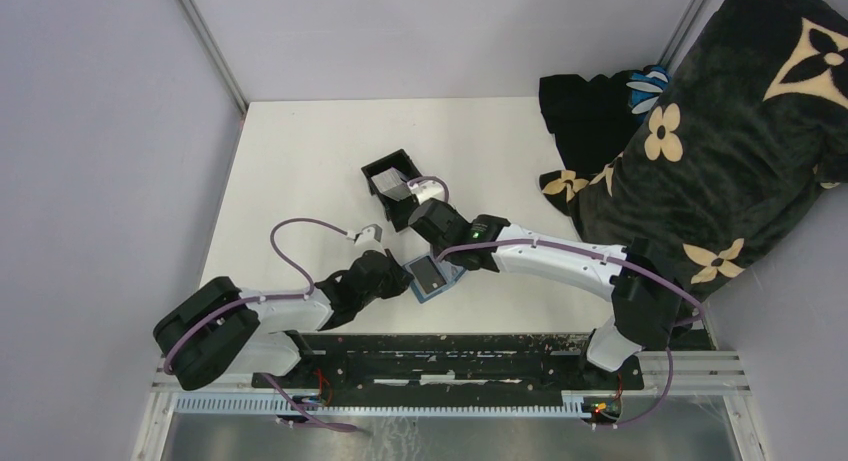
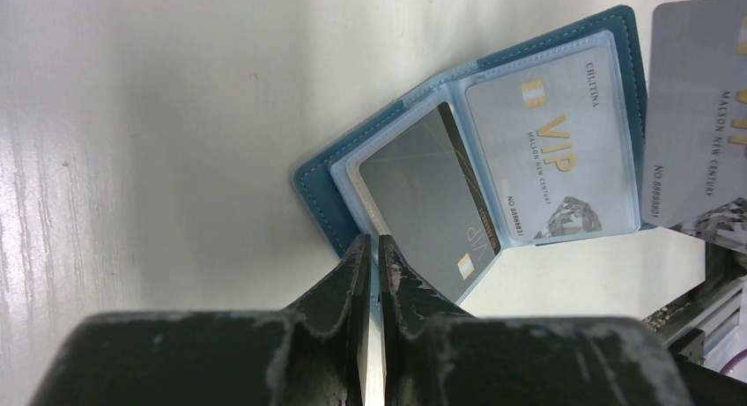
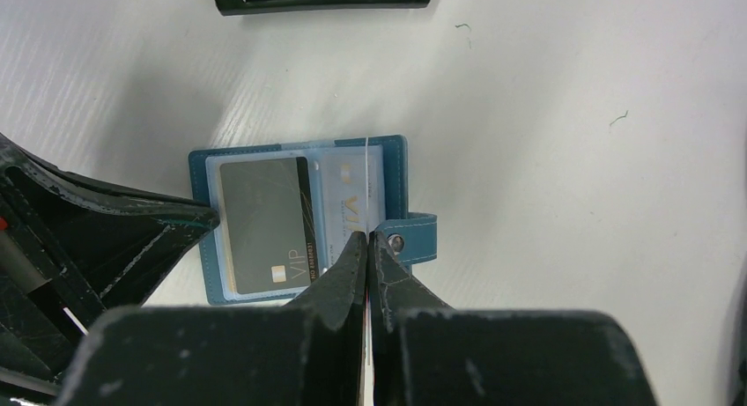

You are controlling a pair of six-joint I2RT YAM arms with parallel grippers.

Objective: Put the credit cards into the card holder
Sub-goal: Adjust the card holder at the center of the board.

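Two fingers of the left gripper [image 2: 370, 269] pinched the near edge of the teal card holder [image 1: 432, 277], open on the table [image 1: 300, 161], a dark card [image 2: 427, 203] and a pale VIP card [image 2: 551, 151] under its clear sleeves. Over it the right gripper [image 3: 368, 240] clamped a third grey card [image 2: 700, 107].

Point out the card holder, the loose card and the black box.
card holder [image 3: 199, 159]: right wrist view, teal top-left corner.
loose card [image 2: 696, 115]: left wrist view, its face.
black box [image 1: 383, 162]: top view, upper rim.

White table [image 1: 300, 151], grey walls [image 1: 100, 131]
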